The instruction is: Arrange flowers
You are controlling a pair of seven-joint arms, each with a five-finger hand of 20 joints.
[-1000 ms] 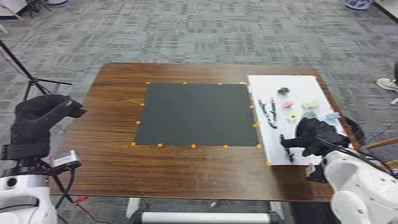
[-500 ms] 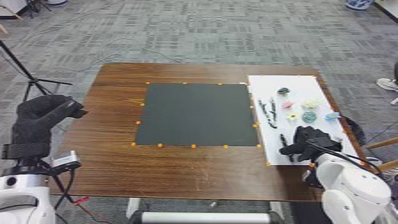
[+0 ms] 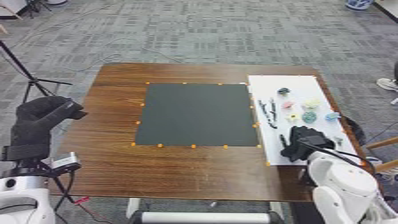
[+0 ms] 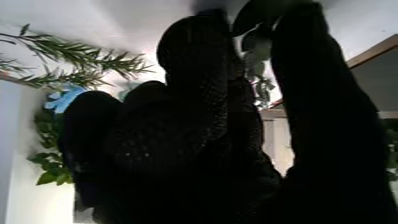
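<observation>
Over the near part of the white board (image 3: 298,82) is my right hand (image 3: 307,142), nearly closed, with a dark leafy sprig (image 3: 283,141) close beside its fingertips. Leaves (image 4: 259,62) show between the fingers and thumb of my right hand (image 4: 178,130) in the right wrist view; whether they touch is unclear. Farther up the board lie a pink flower (image 3: 288,105), a yellow flower (image 3: 292,117), a pale flower (image 3: 311,104), a green one (image 3: 309,117), a blue one (image 3: 332,116) and dark stems (image 3: 274,113). My left hand (image 3: 43,117) is shut beyond the table's left edge.
A black square mat (image 3: 195,115) lies on the brown table (image 3: 178,175), left of the board, with small orange markers around it. A tripod (image 3: 33,80) stands on the floor at the left. Chair parts (image 3: 384,143) are close to the table's right side.
My right hand has moved left and slightly nearer over the board, uncovering the green flower and a small grey item at the board's right side. The left hand has kept still.
</observation>
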